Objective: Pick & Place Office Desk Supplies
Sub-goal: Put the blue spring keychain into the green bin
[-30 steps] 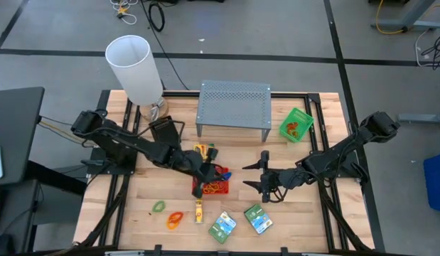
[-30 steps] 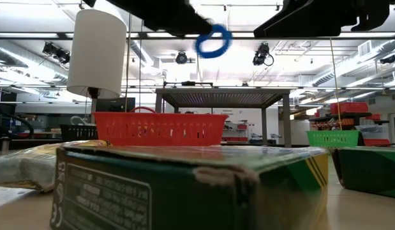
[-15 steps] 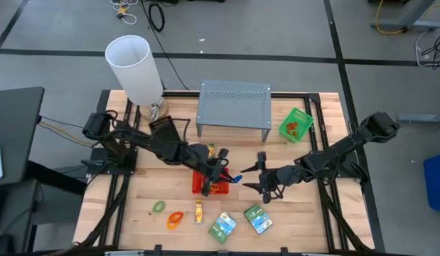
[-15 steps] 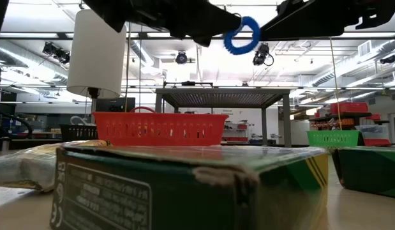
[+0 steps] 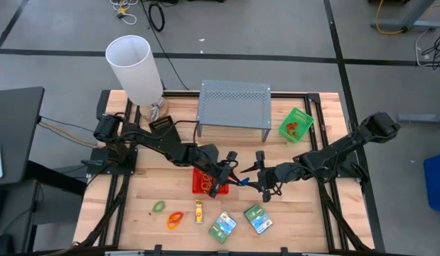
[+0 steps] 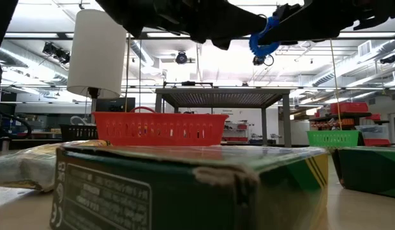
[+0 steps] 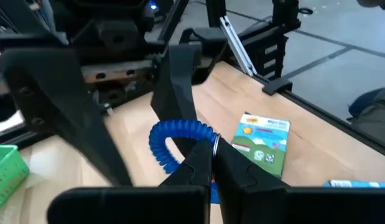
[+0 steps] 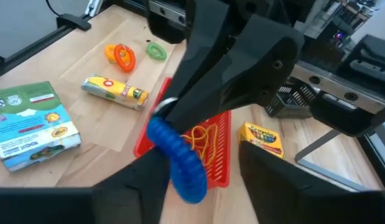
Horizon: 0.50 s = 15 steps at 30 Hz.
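Observation:
My left gripper [image 5: 234, 178] hangs above the table just right of the red mesh tray [image 5: 204, 182], shut on a blue coiled band [image 8: 177, 159]. In the low view the blue coiled band [image 6: 263, 37] is high above the table. My right gripper [image 5: 261, 175] is open and faces it from the right. Its two fingers [image 8: 137, 186] stand on either side of the band, and I cannot tell whether one touches it. Orange bands [image 8: 203, 138] lie in the red tray [image 8: 212, 149]. My left gripper pinches the blue coiled band between its two fingertips [image 7: 204, 163] at one spot on the ring's rim [image 7: 193, 132], reaching level from the table's left. The band is lifted clear and sticks out past the fingertips toward my right gripper.
The grey perforated stand [image 5: 234, 105], the white lampshade [image 5: 136, 67] and the green tray [image 5: 296, 124] are at the far side. A crayon box [image 8: 262, 138] lies beyond the red tray. Two packets [image 5: 222, 226] [image 5: 258, 218], an orange band [image 5: 175, 219] and a green band [image 5: 158, 206] lie near the front.
My left gripper has carried the blue coiled band toward the table's right, from over the red tray to between my right gripper's open fingers. It stayed shut on the band.

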Each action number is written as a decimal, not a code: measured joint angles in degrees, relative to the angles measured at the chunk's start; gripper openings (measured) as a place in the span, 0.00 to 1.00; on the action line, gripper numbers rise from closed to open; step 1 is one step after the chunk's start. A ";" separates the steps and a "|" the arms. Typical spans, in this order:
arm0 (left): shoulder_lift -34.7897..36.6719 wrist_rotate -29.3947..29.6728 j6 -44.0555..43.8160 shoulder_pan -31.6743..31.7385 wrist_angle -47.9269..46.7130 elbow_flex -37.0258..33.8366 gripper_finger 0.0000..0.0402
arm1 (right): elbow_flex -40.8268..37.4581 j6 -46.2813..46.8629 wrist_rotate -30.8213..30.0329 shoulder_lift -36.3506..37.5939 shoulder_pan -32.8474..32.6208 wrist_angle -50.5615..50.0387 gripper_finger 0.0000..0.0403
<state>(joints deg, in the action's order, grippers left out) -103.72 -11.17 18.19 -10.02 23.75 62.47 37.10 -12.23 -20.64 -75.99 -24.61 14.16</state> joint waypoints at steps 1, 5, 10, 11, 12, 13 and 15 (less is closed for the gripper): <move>0.00 -0.32 0.00 0.00 -0.53 0.30 0.01 | 0.00 0.34 0.00 0.00 -0.10 -0.14 0.44; 0.07 -0.48 0.44 0.09 -0.68 0.51 0.01 | 0.00 1.02 0.12 0.00 -0.43 -1.48 0.21; 0.07 0.92 -0.14 0.07 -2.04 0.50 0.01 | 0.00 2.47 -1.37 0.00 -1.13 -4.20 0.05; 0.07 1.58 -0.68 0.07 -2.65 0.49 0.03 | 0.00 3.67 -1.75 0.00 -1.26 -4.82 0.05; 0.10 1.95 -1.00 0.08 -3.13 0.49 0.05 | 0.00 4.77 -1.94 0.00 -1.39 -5.86 0.05; 0.46 2.07 -1.08 0.08 -3.95 0.48 0.08 | 0.00 5.97 -2.31 0.00 -1.66 -7.51 0.05; 1.08 2.08 -1.27 -0.06 -4.52 0.43 0.15 | 0.00 9.02 -3.91 0.00 -2.18 -11.01 0.05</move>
<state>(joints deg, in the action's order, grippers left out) -102.64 -9.09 16.92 -10.08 19.23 62.89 37.10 -3.21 -24.55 -75.99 -26.79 3.15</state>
